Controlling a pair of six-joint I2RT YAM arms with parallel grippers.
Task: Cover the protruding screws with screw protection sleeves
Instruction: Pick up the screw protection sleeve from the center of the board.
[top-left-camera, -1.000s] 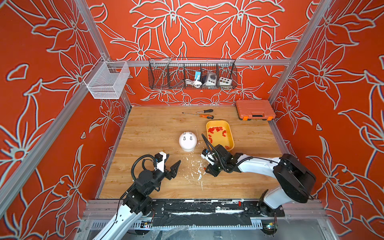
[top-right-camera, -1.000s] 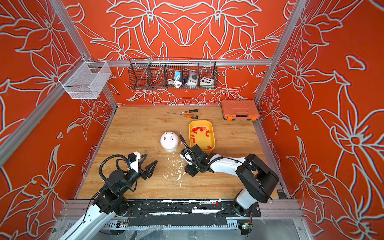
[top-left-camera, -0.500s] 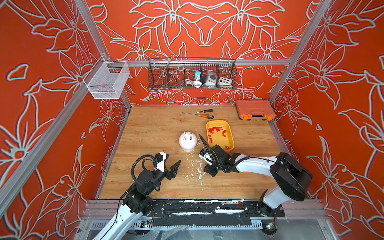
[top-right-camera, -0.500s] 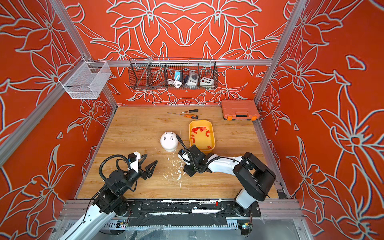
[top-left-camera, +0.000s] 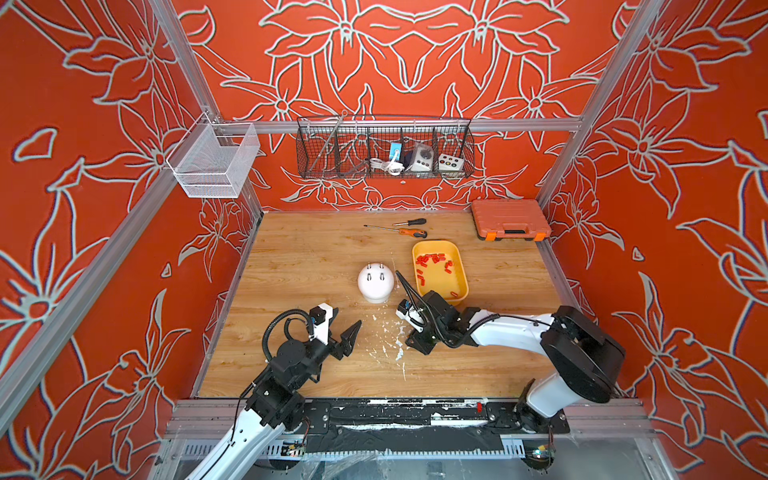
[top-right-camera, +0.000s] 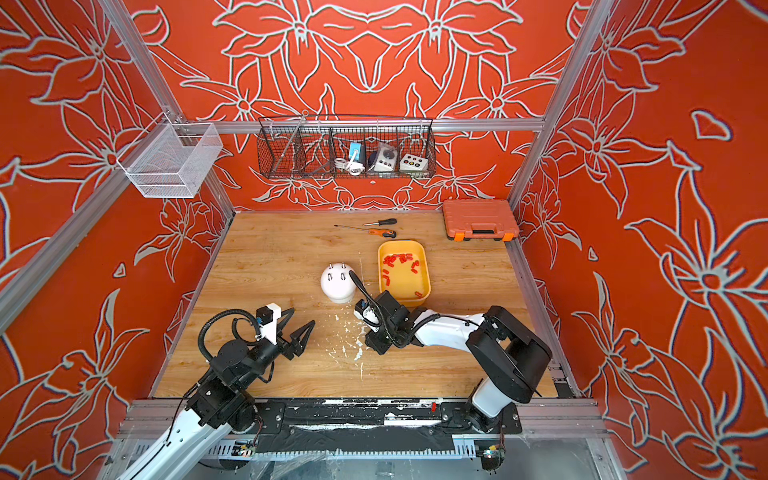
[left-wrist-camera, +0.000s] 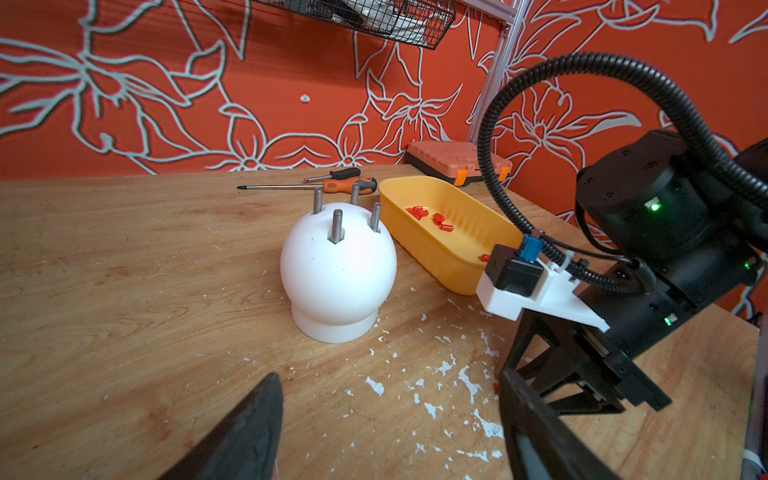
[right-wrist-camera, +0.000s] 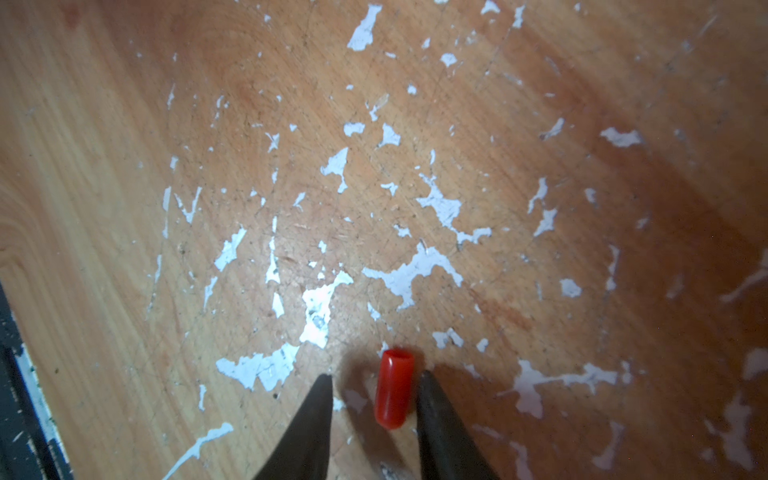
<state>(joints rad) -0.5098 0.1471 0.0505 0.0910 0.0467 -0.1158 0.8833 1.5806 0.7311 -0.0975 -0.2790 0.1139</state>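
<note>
Red sleeve (right-wrist-camera: 393, 388) lies between the right tool's (right-wrist-camera: 376, 375) parted tips.

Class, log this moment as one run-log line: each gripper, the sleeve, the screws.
left gripper: open, empty | right gripper: open around one sleeve on table | screws: four, all bare

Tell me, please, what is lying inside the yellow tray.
Loose red sleeves, most toward its far end. The right arm covers the yellow tray's near corner, hiding anything there.
</note>
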